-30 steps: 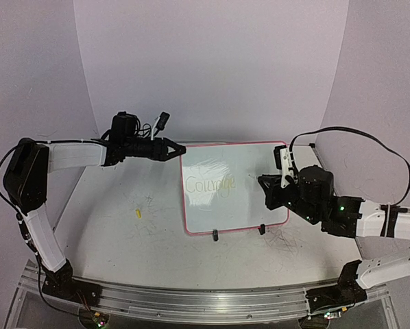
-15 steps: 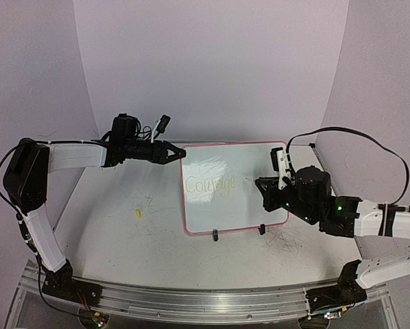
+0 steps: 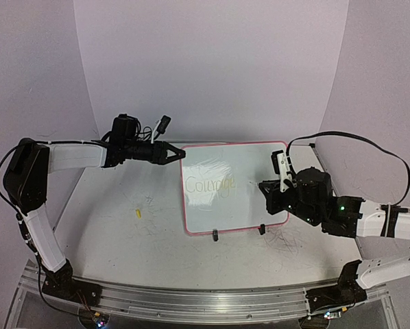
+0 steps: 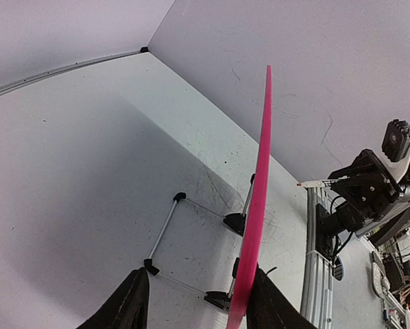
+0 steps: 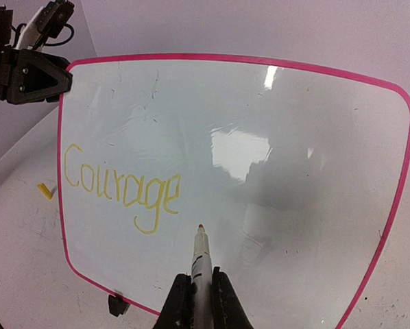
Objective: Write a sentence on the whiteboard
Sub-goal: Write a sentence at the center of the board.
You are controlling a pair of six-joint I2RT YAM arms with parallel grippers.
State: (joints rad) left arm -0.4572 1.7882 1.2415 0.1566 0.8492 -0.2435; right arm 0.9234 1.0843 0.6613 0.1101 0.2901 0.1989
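While only one yellow word [image 3: 210, 185], "Courage", stands on the whiteboard [image 3: 253, 205], I judge the sentence barely begun; the rest of the board to the right and below is bare and waiting. From above, the whiteboard stands propped in the middle of the table [image 3: 123, 240], between my arms. My left pincer [image 3: 181, 156] is at its upper left corner and my right pincer [image 3: 265, 192] is in front of its right part. A small yellow bit [image 3: 138, 212] lies on the table, well apart to the left.

Compared with a second ago, the word has gained no letter that I can make out. My right pincer has shifted only slightly, and my left fingers look a little closer together.

From my left wrist, the pink rim [image 4: 260, 178] runs edge-on between my fingers [image 4: 126, 305]. It is just beside one finger and clear of the other, so this pincer straddles the board without clamping it.

From my right wrist, the pincer is closed tight on the marker [image 5: 201, 250]. Its tip points at the blank space just right of and below the "e". I cannot tell whether it touches.
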